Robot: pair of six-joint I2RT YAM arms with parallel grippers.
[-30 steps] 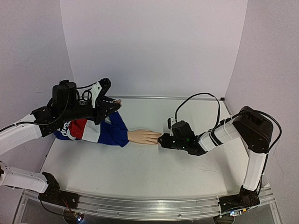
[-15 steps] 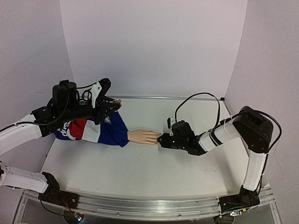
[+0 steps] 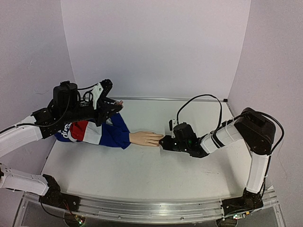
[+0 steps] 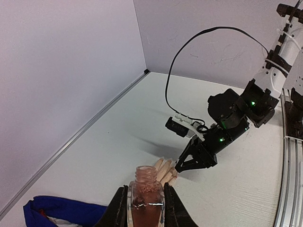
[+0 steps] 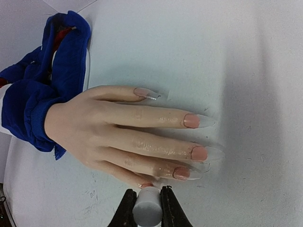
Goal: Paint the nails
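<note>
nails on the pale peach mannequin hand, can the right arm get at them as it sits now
Probably yes. The right gripper, shut on a white round cap, sits right beside the pale peach mannequin hand, and the nails face up with nothing over them.

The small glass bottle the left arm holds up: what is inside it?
Reddish-brown liquid shows through the small clear glass bottle, clamped in the left tool; its neck is open, with no cap. The tool's fingers cover its sides, and its base is out of view.

White-shelled arms (image 3: 227, 135), black joints (image 3: 258, 128), black right hand (image 3: 163, 141), looping black cable (image 3: 204, 95).
</note>
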